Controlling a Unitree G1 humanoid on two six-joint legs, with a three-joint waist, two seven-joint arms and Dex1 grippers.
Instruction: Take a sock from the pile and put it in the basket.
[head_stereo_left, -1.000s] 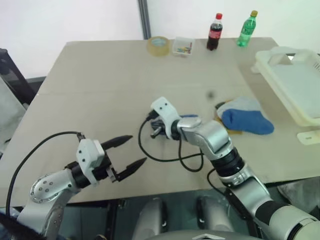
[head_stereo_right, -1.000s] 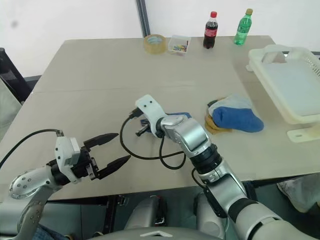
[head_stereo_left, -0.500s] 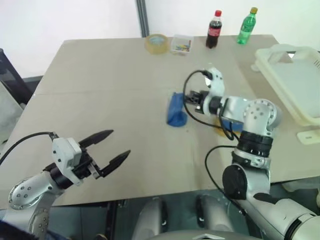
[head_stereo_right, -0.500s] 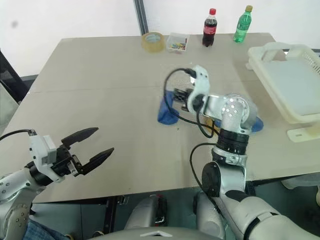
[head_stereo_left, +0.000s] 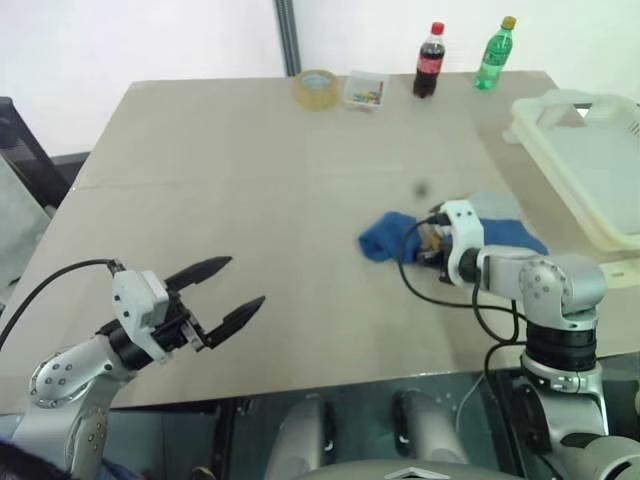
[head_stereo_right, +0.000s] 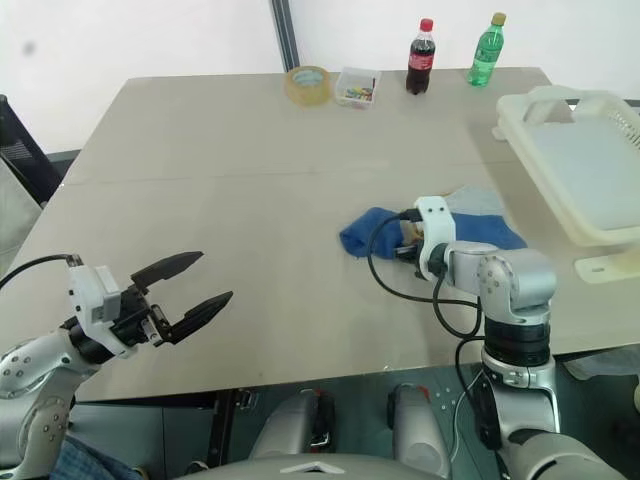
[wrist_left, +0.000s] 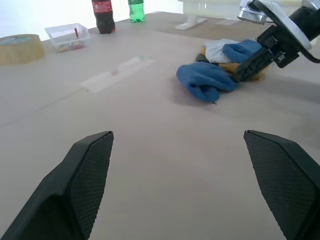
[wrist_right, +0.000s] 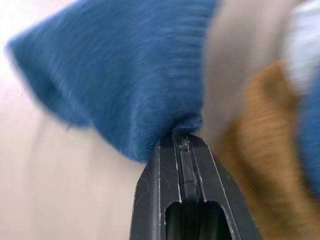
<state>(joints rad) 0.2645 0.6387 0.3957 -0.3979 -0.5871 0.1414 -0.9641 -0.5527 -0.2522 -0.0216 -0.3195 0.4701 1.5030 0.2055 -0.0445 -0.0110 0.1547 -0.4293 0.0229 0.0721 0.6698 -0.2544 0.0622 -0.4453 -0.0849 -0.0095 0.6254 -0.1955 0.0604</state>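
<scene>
Swinging back beside the pile, the right gripper stayed clenched on a blue sock; it should lift clear before crossing to the basket. The left gripper hung released.

The basket runs off the picture's edge; the right end effector hides part of the pile

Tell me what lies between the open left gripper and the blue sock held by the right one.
Nothing but bare table. In the left wrist view, the stretch from the left gripper to the blue sock, pinched by the right gripper, holds no object.
</scene>
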